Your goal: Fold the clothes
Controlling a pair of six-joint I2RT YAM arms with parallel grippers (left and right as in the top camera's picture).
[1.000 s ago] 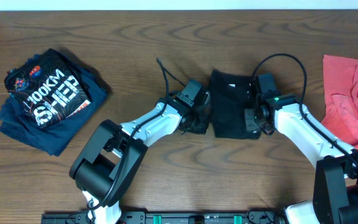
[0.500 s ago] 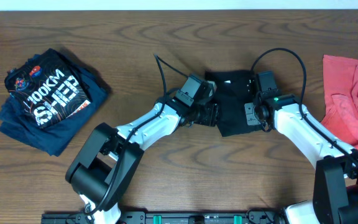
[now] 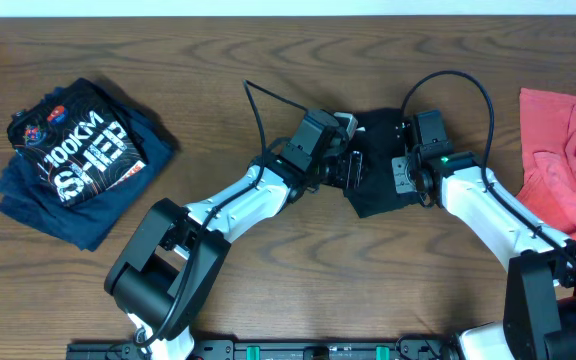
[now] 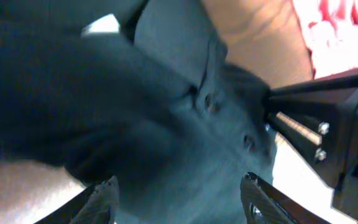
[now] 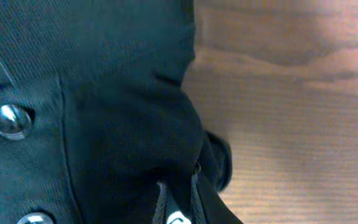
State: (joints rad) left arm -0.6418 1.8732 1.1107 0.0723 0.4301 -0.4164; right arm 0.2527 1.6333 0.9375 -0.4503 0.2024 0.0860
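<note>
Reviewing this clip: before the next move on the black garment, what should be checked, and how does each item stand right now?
1. Left tool open: ok, its jaws stand wide apart.
2. Left tool clear of the black garment: cannot tell; cloth fills the wrist view just ahead of the fingers.
3. Right tool gripping the black garment: ok, cloth bunches into its closed jaws in the wrist view.
4. Black garment lying flat: not ok, it is bunched and creased between the arms.
5. Navy printed tee and red garment out of the way: ok, each lies apart at its own end of the table.
</note>
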